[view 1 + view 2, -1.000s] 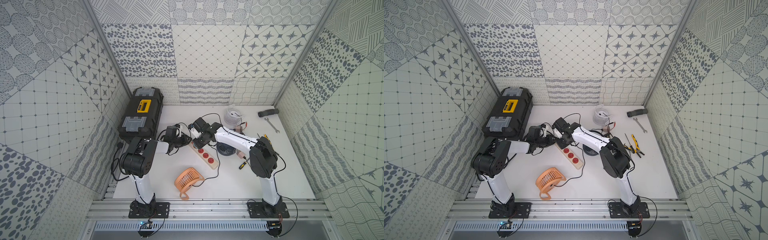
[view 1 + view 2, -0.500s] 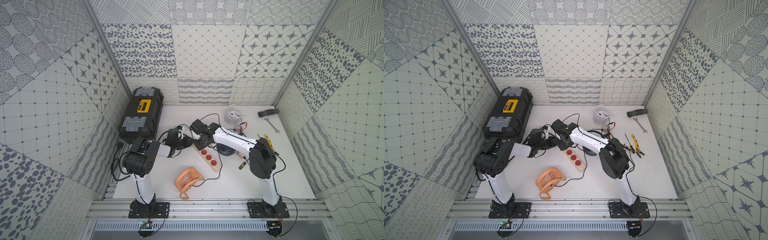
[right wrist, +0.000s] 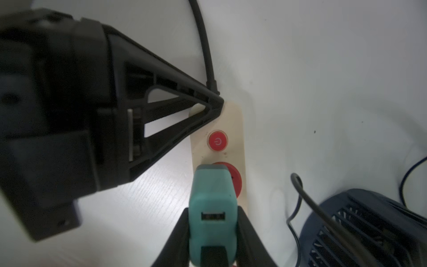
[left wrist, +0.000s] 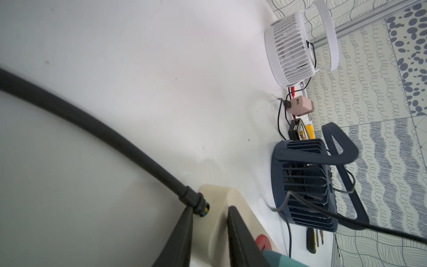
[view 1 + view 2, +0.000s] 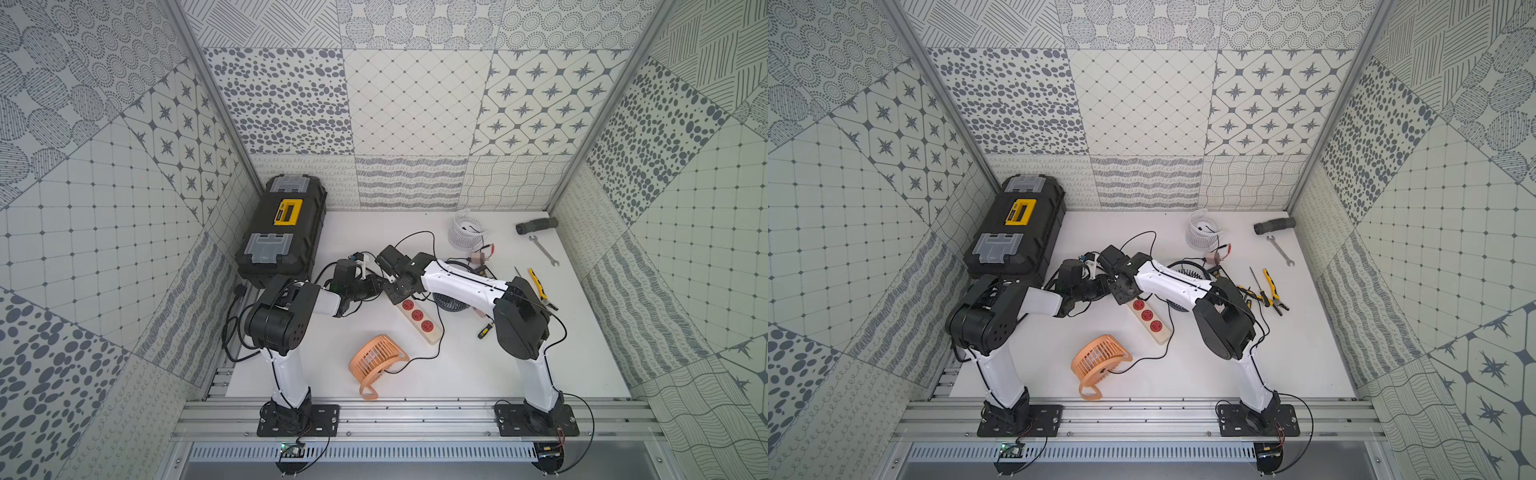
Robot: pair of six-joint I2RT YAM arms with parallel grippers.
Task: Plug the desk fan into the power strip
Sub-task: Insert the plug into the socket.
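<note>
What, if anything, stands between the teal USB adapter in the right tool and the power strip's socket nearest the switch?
Nothing visible. The teal USB adapter, held in the right tool, sits over that red socket of the power strip. The left tool clamps the strip's cord end, past the switch, clear of the socket.

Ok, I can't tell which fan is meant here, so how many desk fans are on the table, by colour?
Orange fan: 1
White fan: 1
Dark blue fan: 1
Total: 3
</note>
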